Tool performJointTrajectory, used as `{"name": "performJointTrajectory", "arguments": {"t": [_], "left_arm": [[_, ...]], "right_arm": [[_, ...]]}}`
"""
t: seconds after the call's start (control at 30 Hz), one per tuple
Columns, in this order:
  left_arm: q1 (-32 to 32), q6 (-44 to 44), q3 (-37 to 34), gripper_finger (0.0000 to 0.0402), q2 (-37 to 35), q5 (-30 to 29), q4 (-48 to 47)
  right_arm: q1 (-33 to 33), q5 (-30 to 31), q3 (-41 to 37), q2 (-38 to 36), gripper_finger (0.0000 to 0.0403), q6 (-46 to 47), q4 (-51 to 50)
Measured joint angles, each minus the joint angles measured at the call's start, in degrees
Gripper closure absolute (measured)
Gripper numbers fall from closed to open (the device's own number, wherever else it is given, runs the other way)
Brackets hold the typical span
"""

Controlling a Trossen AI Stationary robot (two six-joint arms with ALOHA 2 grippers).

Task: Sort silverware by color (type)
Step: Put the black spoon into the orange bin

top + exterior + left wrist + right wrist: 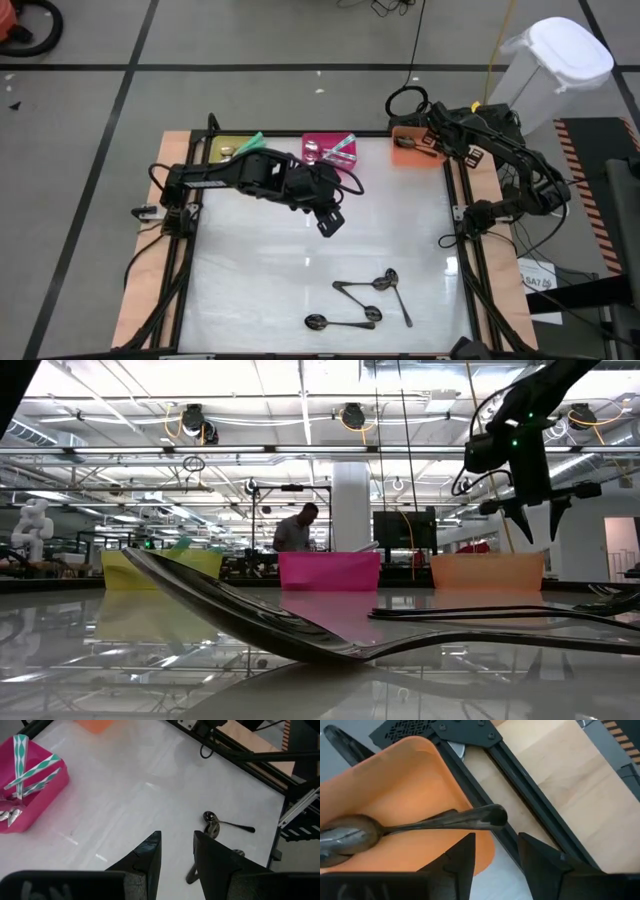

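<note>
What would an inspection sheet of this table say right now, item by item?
Surface: white table, wooden edges.
Job's things: dark spoons loose at the near side; teal-handled spoons in the pink bin; dark spoons in the orange bin; yellow bin.
Clutter: nothing seen.
Grippers: left gripper over mid-table, fingers apart, empty; right gripper above the orange bin, fingers apart.
Cables: black loops behind the table.
Surroundings: white lidded container; a person far behind.

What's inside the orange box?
The orange bin holds dark spoons, one handle poking over its rim. The right tool hovers open above; anything underneath them is hidden.
</note>
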Motion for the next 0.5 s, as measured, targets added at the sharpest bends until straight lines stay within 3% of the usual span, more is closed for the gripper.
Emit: {"name": "performJointTrajectory", "arguments": {"t": [0.5], "left_arm": [[0.18,2.62,0.0,0.0288,0.0,-0.08,0.02]], "right_arm": [[0.0,1.49,0.0,1.58,0.0261,5.92,-0.09]]}}
